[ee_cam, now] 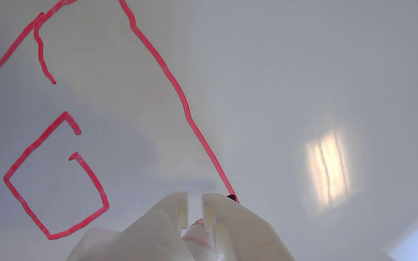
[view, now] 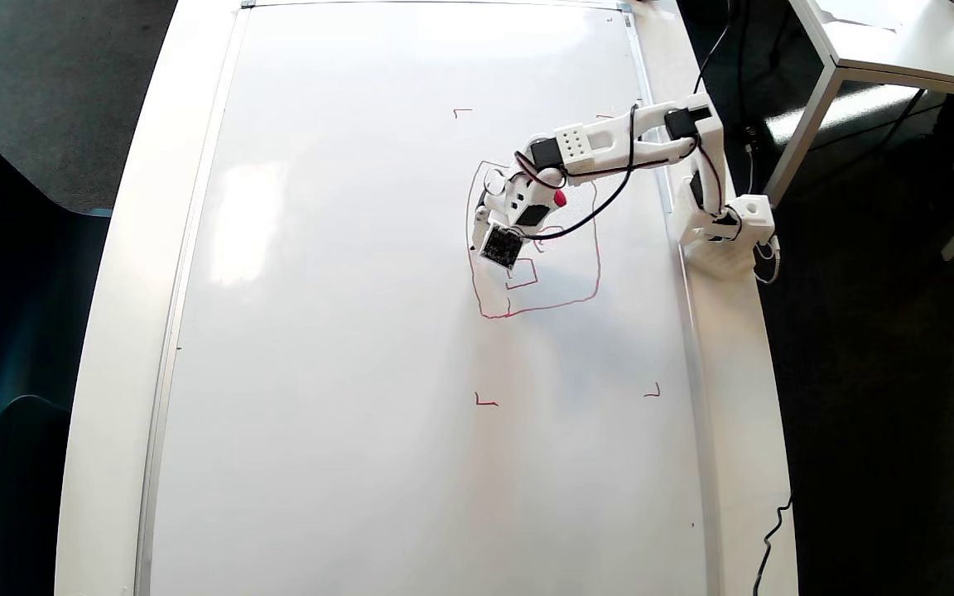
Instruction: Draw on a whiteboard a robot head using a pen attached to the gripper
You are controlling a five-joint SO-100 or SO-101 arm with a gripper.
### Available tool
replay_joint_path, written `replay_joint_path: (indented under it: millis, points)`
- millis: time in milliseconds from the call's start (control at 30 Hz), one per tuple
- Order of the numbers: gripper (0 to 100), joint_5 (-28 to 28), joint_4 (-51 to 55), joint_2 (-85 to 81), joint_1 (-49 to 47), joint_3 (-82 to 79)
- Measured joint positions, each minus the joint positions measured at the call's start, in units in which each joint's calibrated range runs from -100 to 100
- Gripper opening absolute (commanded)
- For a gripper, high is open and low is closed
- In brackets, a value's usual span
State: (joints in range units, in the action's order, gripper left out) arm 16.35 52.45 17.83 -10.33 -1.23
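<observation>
From my overhead view, the whiteboard (view: 344, 331) fills about the middle half of the frame, with a dark chair edge off its 9 o'clock side. Moving right, two red corner ticks (view: 485, 402) sit near board centre, one at 12 o'clock of the drawing and one at 6 o'clock of it, and a third lies further right at about 5 o'clock. The robot head (view: 585, 294) is a red rounded outline right of centre, with a small open square inside its lower left part; the arm covers the top of it.

The gripper (view: 477, 240) hangs over the outline's left edge, at roughly 9 o'clock of the drawing, with its black square module (view: 501, 247) just beside it. The pen's (view: 560, 199) red cap end shows on the wrist's right side. The arm runs on to its white base (view: 725, 240) at the board's 3 o'clock edge, and a white-legged desk (view: 858, 58) stands at 1 o'clock.

In my wrist view, the small open square sits at 8 o'clock, a short curl at 10 o'clock, and one long red line (ee_cam: 180, 94) runs from 12 o'clock down to the gripper (ee_cam: 194, 203). The white fingers (ee_cam: 230, 224) rise from the bottom edge with only a narrow slot between them, and nothing sits clamped in that slot. A dark tip shows at the right finger's outer edge, exactly where the red line ends on the whiteboard (ee_cam: 303, 90).
</observation>
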Motion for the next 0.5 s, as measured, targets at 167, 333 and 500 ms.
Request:
replay_joint_path:
  millis: [167,333,500]
  points:
    - [1,0.0,0.0,1.2,-0.2,0.2]
    - [1,0.0,0.0,1.3,-0.2,0.2]
    - [1,0.0,-0.1,1.7,-0.2,0.7]
